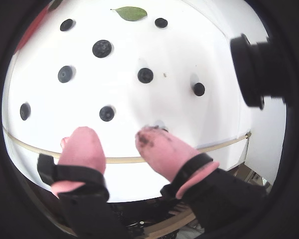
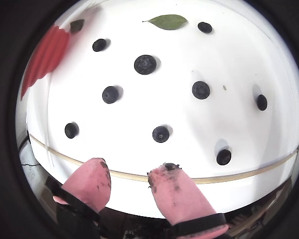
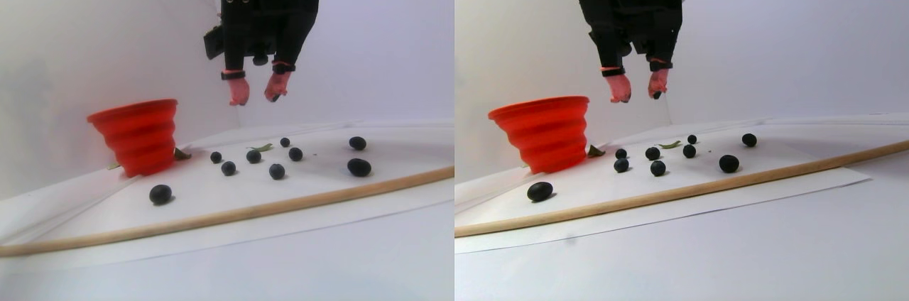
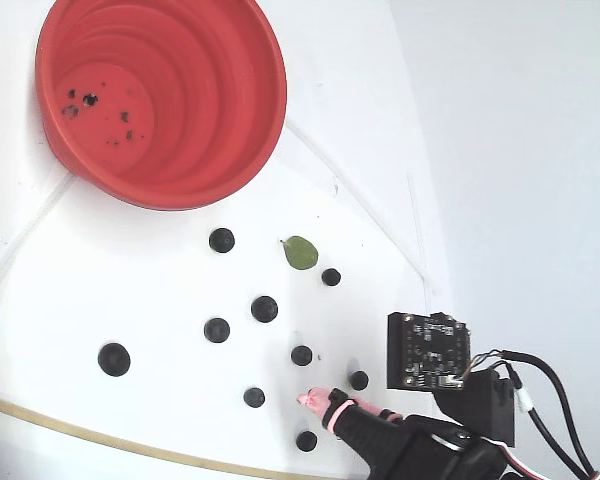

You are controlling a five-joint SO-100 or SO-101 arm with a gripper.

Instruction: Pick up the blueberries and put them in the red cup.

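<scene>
I am hanging my gripper (image 3: 257, 95) well above the white sheet (image 4: 160, 420), fingers parted by a moderate gap and, as far as I can tell, gripping nothing — though the right fingertip (image 1: 152, 137) in a wrist view is carrying a dark smear and a small dark bit right at its tip, which I cannot identify.

Going left to right in the stereo pair: the cup (image 3: 138, 134) is standing upright at the far left, then the berries (image 3: 253, 156) are lying loose across the sheet, all of them below me and none between my fingers. They are round, so no long axis matters; what matters is that the nearest ones are lying straight down and slightly ahead of my tips. In a wrist view, one berry (image 2: 160, 134) is sitting just beyond the gap between my fingers, so I judge a descent with a small forward reach is what comes next.

The fixed view is showing what the others hide — the cup's inside (image 4: 110, 110), holding only dark specks, no berries. A leaf (image 4: 300, 252) is lying among the berries.
</scene>
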